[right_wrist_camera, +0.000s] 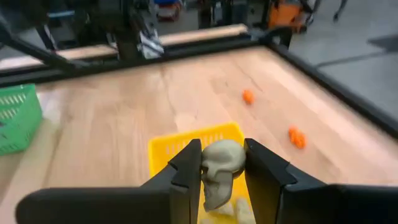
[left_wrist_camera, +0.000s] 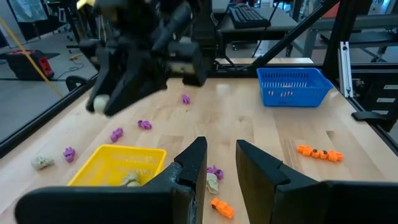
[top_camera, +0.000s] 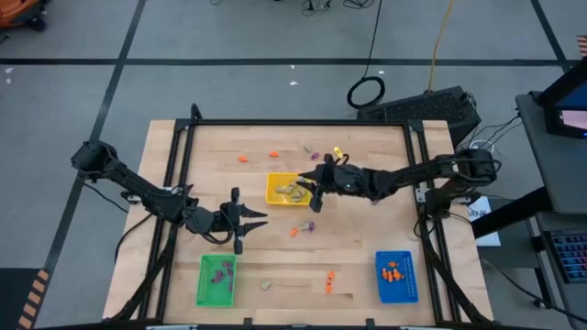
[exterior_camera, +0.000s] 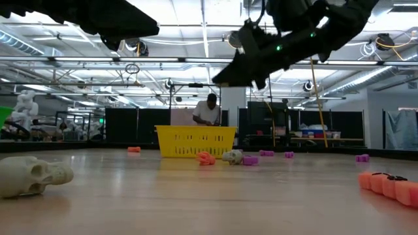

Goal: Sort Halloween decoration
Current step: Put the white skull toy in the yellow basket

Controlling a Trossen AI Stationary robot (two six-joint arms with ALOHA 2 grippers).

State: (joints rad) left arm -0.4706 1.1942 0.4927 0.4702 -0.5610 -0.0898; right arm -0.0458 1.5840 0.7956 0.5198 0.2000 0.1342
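Hovering over yellow tray [top_camera: 275, 190]: right gripper [right_wrist_camera: 222, 167] (clamping skull [right_wrist_camera: 219, 169]).

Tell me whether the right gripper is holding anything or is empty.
Holding. The right gripper is shut on a pale skull, pinched between its fingers above the yellow tray.

The wooden table [top_camera: 367, 238] carried a yellow tray [top_camera: 278, 182] near its middle, a green tray [top_camera: 204, 291] at the front left and a blue tray [top_camera: 410, 275] at the front right. Orange, purple and pale trinkets [top_camera: 301, 227] lay scattered on the bare wood.
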